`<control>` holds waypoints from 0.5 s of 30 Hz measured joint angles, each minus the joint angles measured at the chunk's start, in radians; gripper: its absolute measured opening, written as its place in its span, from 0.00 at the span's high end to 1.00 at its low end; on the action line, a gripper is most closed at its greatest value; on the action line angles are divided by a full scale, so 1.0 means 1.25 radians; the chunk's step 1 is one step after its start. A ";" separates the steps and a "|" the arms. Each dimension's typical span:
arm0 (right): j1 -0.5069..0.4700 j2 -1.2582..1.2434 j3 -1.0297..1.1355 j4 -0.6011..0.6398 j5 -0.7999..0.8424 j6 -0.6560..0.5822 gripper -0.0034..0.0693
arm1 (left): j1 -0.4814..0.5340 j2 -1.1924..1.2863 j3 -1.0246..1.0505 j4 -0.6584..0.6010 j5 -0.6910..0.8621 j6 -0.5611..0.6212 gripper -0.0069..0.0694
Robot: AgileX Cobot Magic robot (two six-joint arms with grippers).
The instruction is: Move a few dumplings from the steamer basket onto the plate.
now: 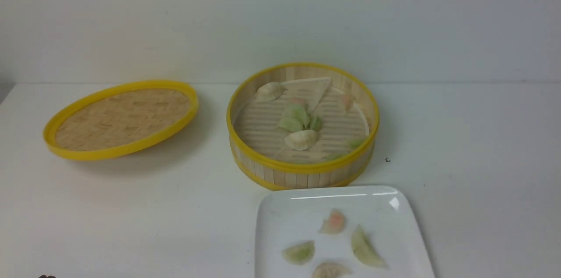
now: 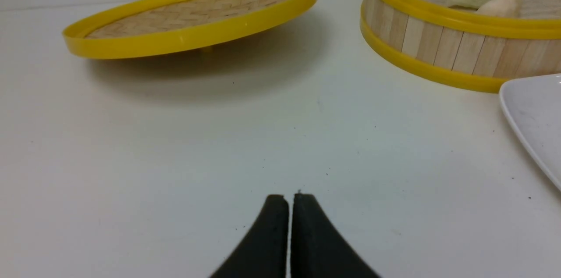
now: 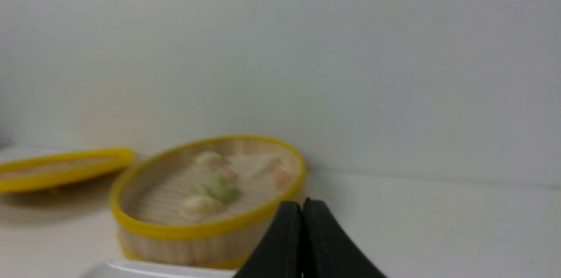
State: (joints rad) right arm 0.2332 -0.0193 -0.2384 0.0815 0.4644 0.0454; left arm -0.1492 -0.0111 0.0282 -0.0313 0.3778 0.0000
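Observation:
The steamer basket (image 1: 302, 168) stands mid-table with several dumplings (image 1: 301, 139) on its ribbed floor. The white plate (image 1: 280, 212) lies just in front of it and holds several dumplings (image 1: 333, 222). Neither gripper shows in the front view. My left gripper (image 2: 289, 197) is shut and empty, low over bare table, left of the basket (image 2: 438, 45) and plate (image 2: 532, 120). My right gripper (image 3: 302, 202) is shut and empty, high up and well back from the basket (image 3: 184, 243), with the plate's edge (image 3: 144, 269) beneath; that view is blurred.
The flat woven yellow-rimmed lid (image 1: 122, 118) rests tilted at the left of the table; it also shows in the left wrist view (image 2: 193, 17) and the right wrist view (image 3: 57, 170). A white wall runs behind the table.

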 joint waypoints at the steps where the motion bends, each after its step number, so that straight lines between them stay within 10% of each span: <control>1: -0.032 0.000 0.031 -0.006 0.001 -0.001 0.97 | 0.000 0.000 0.000 0.000 0.000 0.000 0.92; 15: -0.165 0.002 0.205 -0.074 -0.055 -0.002 0.97 | 0.000 0.000 0.000 0.001 0.002 0.000 0.92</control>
State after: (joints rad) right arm 0.0273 -0.0171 0.0172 -0.0111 0.3952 0.0426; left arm -0.1492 -0.0111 0.0282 -0.0304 0.3802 0.0000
